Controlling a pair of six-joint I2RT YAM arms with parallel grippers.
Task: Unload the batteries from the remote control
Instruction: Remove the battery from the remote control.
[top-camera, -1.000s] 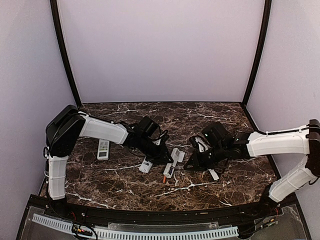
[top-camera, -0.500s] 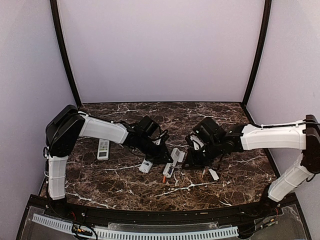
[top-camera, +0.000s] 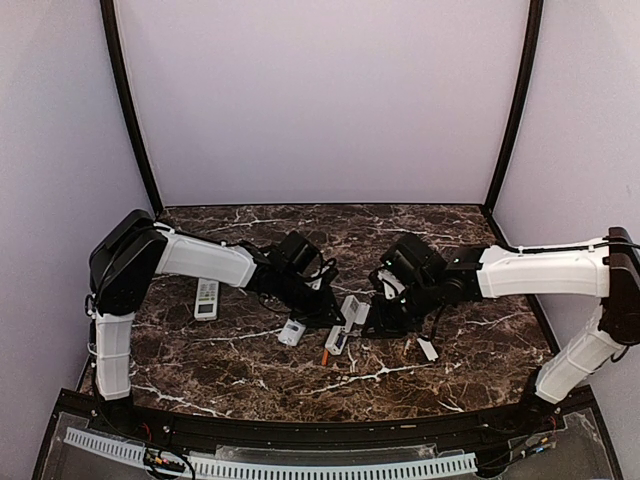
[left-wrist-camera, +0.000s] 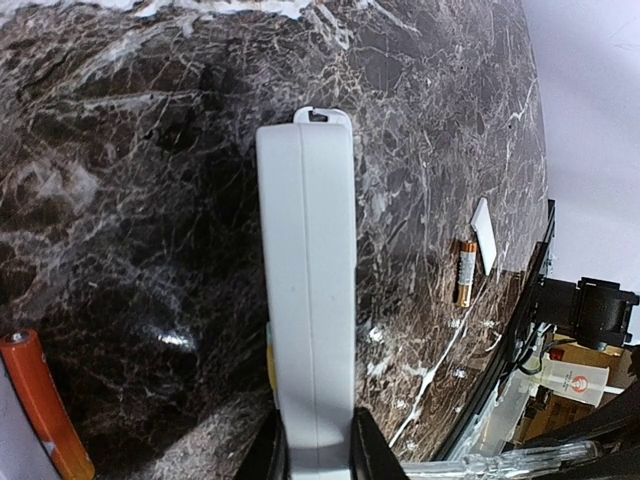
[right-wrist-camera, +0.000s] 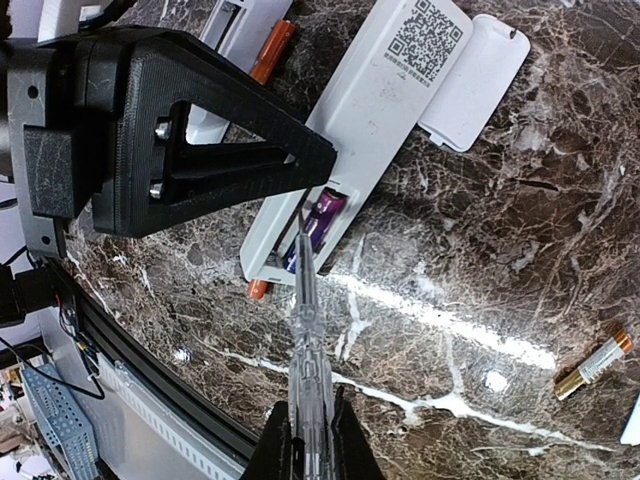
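Note:
A white remote control (right-wrist-camera: 372, 128) lies back-up on the marble with its battery bay open. A purple battery (right-wrist-camera: 320, 218) sits in that bay. My right gripper (right-wrist-camera: 310, 425) is shut on a clear slim tool (right-wrist-camera: 308, 330), and the tool's tip reaches into the bay beside the purple battery. My left gripper (left-wrist-camera: 312, 445) is shut on the open white remote. Loose batteries lie about: an orange one (top-camera: 327, 355), another orange one (left-wrist-camera: 40, 405) and a copper one (right-wrist-camera: 594, 364).
A white cover plate (right-wrist-camera: 476, 82) lies beside the open remote, and another (top-camera: 428, 349) lies to the right. Another remote (top-camera: 206, 298) rests at the far left. The left gripper's black body (right-wrist-camera: 180, 150) hangs close over the open remote. Dark frame posts stand at the back corners.
My right gripper has turned a little in place, keeping the tool's tip at the middle remote's open bay. The left arm and its held remote stay put.

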